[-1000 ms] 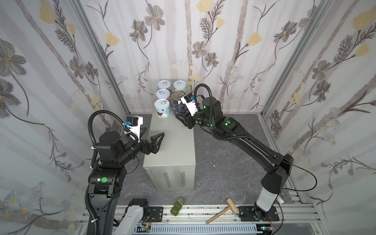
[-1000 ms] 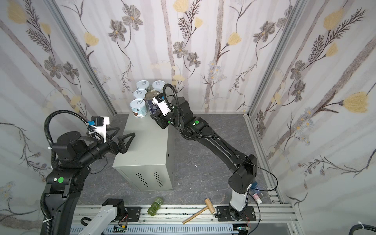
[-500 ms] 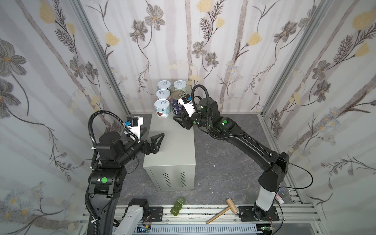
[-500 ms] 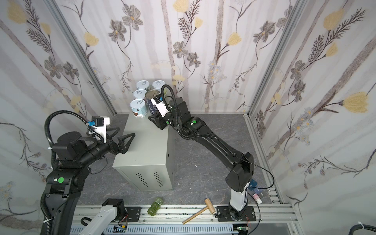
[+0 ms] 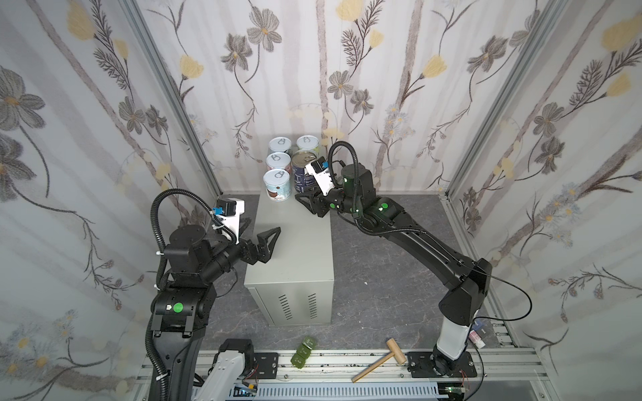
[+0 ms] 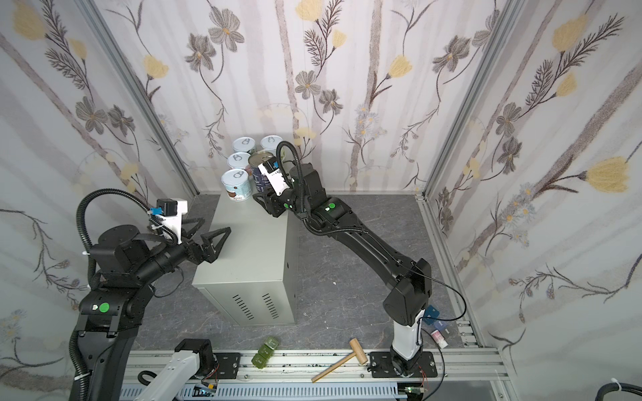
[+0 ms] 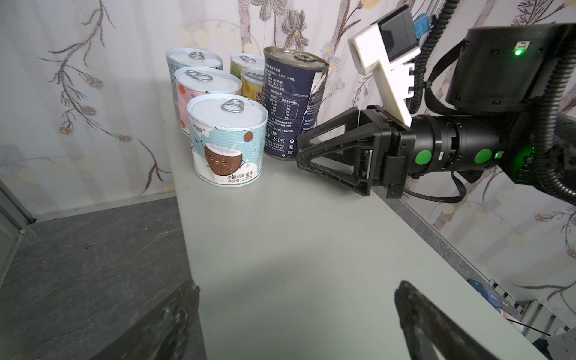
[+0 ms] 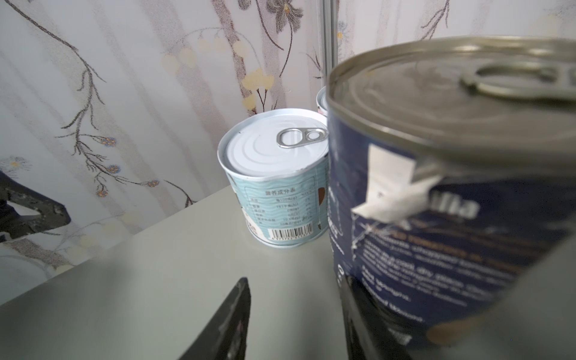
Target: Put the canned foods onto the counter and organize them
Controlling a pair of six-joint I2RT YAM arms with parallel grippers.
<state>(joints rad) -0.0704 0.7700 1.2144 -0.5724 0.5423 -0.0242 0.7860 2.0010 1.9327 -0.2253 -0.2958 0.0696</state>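
Several canned foods stand grouped at the back end of the counter (image 5: 295, 250) (image 6: 253, 250), against the wall. The coconut can (image 5: 277, 184) (image 7: 227, 137) is at the front, with a pink can (image 5: 278, 161) behind it. Beside them is the taller navy can (image 5: 301, 168) (image 8: 436, 202). My right gripper (image 5: 298, 198) (image 8: 294, 283) hovers low over the counter by the navy can's base, its jaws apart with nothing between; one finger lies close alongside that can. Wide open and empty, my left gripper (image 5: 264, 225) (image 7: 297, 290) hangs over the counter's left edge.
Green blocks (image 5: 303, 350) and a wooden mallet (image 5: 378, 359) lie on the front rail. Small packets (image 6: 436, 323) sit by the right arm's base. Wallpapered walls enclose the space on three sides; dark marbled floor surrounds the counter.
My right gripper has edged a little left along the counter's back end, toward the cans. The navy can and the can behind it have shifted slightly back toward the wall. The left arm and the other cans on the left have not moved.
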